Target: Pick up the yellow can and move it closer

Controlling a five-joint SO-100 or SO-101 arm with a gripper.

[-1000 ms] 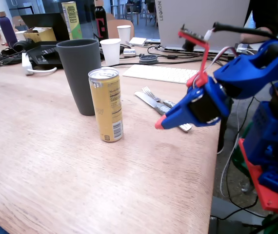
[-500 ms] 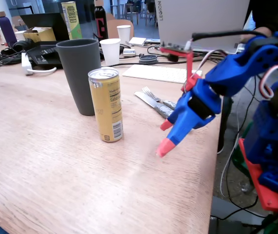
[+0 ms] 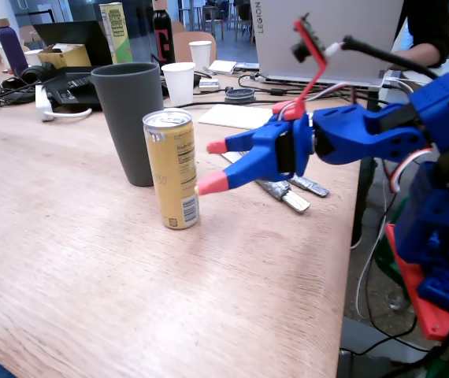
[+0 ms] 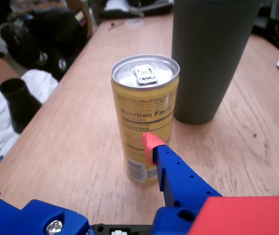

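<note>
The yellow can [image 3: 172, 169] stands upright on the wooden table, just in front of the tall dark grey cup [image 3: 134, 118] and close beside it. My blue gripper [image 3: 212, 166] with red fingertips is open and reaches in from the right at mid-can height; its lower fingertip [image 3: 205, 187] is right at the can's side. In the wrist view the can [image 4: 144, 103] shows its silver top and nutrition label. One fingertip [image 4: 151, 143] lies directly in front of it, the other sits far left at the frame edge. The can is not between the fingers of the gripper [image 4: 70, 164].
Silver wrappers [image 3: 287, 193] lie on the table under the arm. At the back stand white paper cups [image 3: 179, 81], a yellow-green carton [image 3: 115, 31], a dark bottle [image 3: 162, 35] and a laptop [image 3: 319, 39]. The table's right edge [image 3: 349, 260] is near the arm's base.
</note>
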